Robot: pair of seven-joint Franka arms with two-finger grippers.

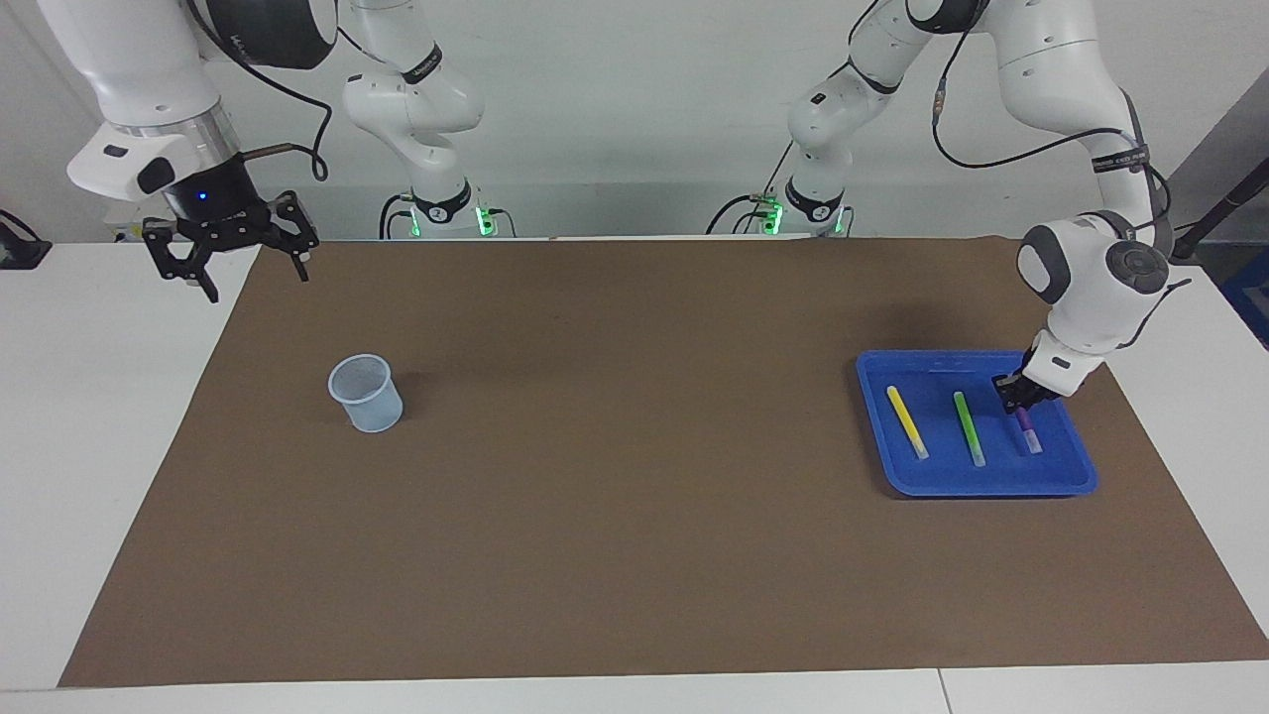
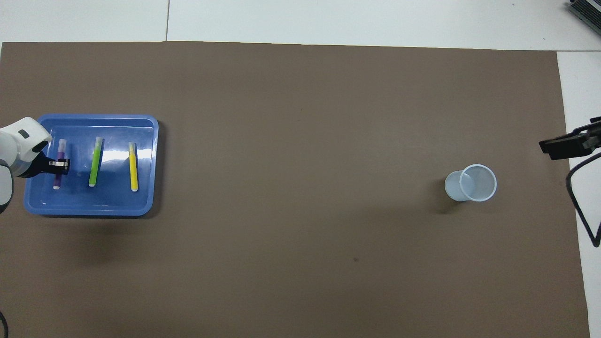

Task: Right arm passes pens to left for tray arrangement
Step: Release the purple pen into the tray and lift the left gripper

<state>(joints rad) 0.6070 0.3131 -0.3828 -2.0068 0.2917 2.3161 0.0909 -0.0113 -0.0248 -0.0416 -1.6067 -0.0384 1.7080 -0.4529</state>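
Black and splayed, the right gripper [image 1: 233, 248] waits with fingers spread and nothing in them over the table's edge at the right arm's end; the translucent cup [image 1: 366, 394] stands empty on the brown mat [image 1: 615, 476]. At the left arm's end the blue tray [image 1: 991, 484] holds all three pens side by side: yellow pen [image 1: 907, 421], green pen [image 1: 969, 427], purple pen [image 1: 1027, 432]. The left gripper [image 1: 1017, 393] sits down on the purple pen's nearer part; whether it clamps it I cannot tell. Judging by looks, the pens are light, stiff, smooth and apt to roll; mid-barrel is the place to pinch.
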